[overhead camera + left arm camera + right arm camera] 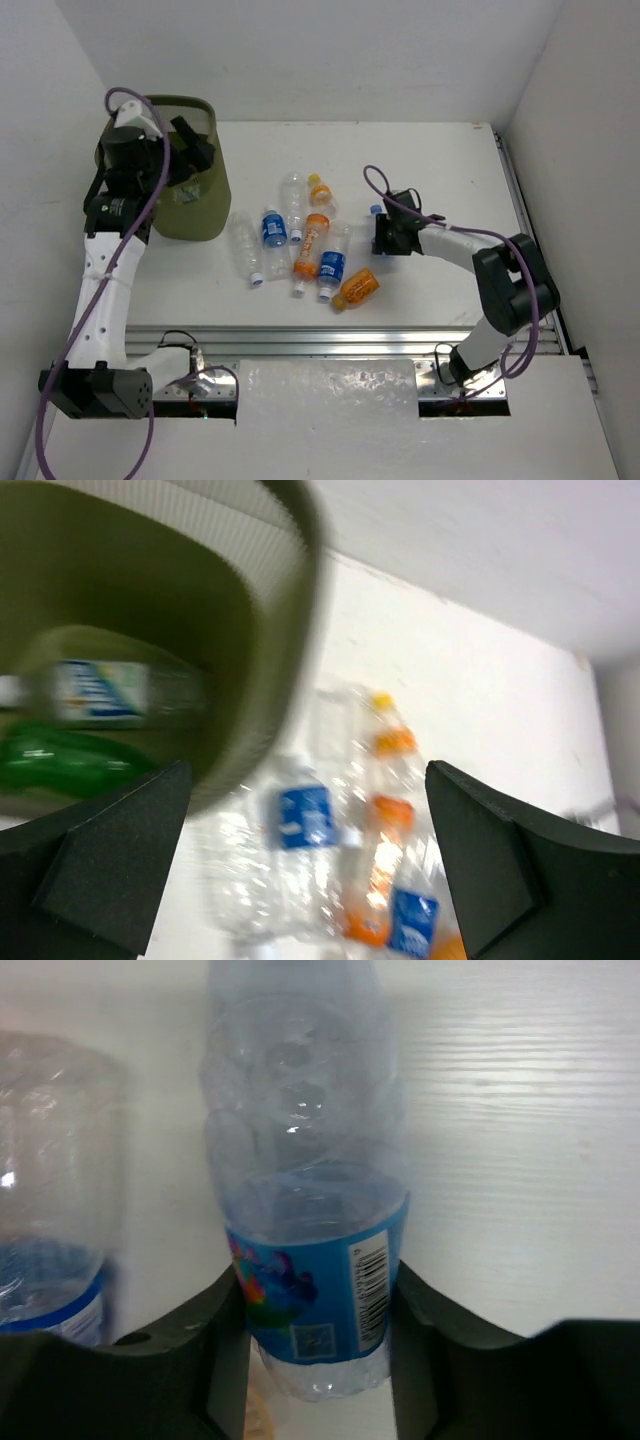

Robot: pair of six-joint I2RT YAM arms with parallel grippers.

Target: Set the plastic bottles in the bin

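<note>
Task partly done, most left. Tall olive-green plastic bin (205,215) at far left of white counter (450,170) holds at least two: green plastic bottle (60,760), clear bottle with blue-white label (100,690). Left fingers (110,870) spread wide, empty, above bin rim. Right fingers (470,1360) clamped on crumpled clear bottle with blue label (310,1210) (lifted or not, cannot tell). About seven loose clear and orange plastic bottles (274,228) clustered mid-counter, yet to go

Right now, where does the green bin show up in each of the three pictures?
Top: bin, upper left.
Left wrist: bin fills the upper left.
Right wrist: not in it.
Landmark: blue-label bottle just right of the bin, seen in top and left wrist.
</note>
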